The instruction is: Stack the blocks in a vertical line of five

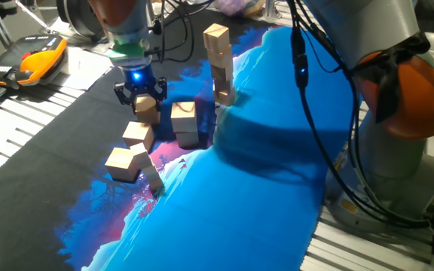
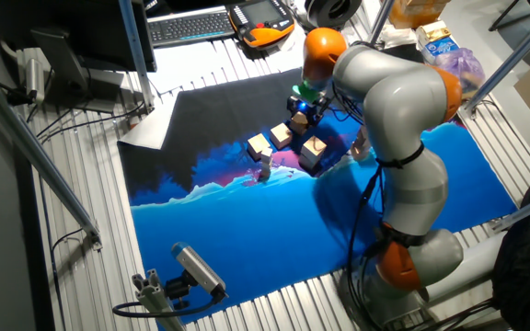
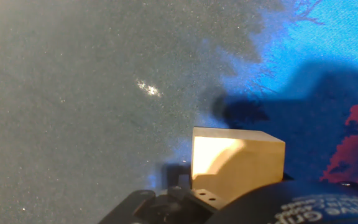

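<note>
Hand view showed the two-finger gripper closed on a light-tan wooden cube, probably mid-pickup, next needing carriage toward two o'clock onto the tan stack.

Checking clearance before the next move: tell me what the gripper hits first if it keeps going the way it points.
The gripper points down and already has a wooden block between its fingers. Beneath that block lies the dark mat, so the block would probably meet the mat first; the gap is unclear.
</note>
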